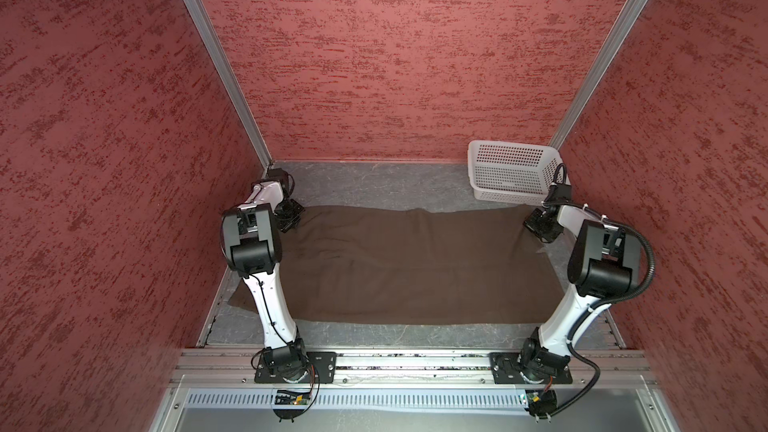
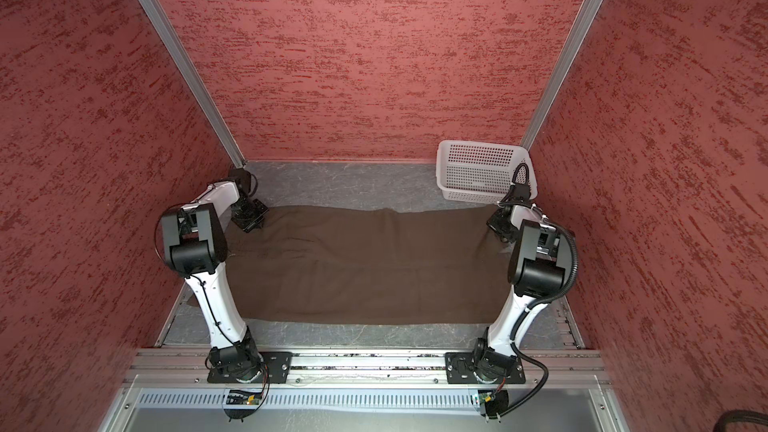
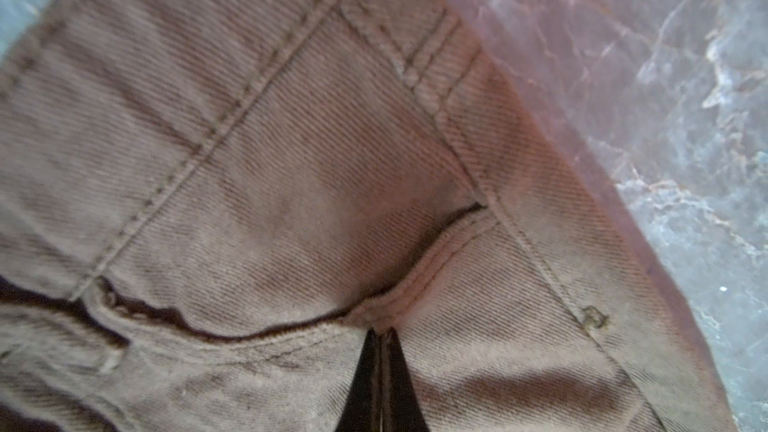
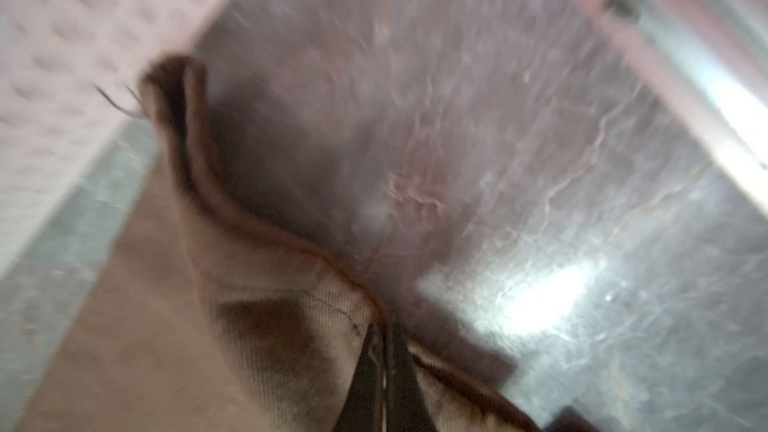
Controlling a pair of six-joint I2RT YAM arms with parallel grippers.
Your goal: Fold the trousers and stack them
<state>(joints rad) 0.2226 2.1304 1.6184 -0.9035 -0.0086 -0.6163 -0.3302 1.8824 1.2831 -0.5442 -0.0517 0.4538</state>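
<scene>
A: Trousers [image 1: 415, 268] first: where do they lie?

B: Spread flat over most of the grey worktop [image 1: 374, 187], dark brown, reaching from one arm across to the other in both top views.

A: And the left fingers [image 3: 361, 392]?

B: Down at the far left corner of the cloth. The left wrist view shows them pressed together, pinching the cloth at a stitched pocket edge that bunches up at their tips.

A: The right fingers [image 4: 405, 392]?

B: At the far right corner, just near of the white basket [image 1: 511, 172]. They are clamped tight on the hem. That view is blurred, but the edge rises off the worktop into them.
</scene>
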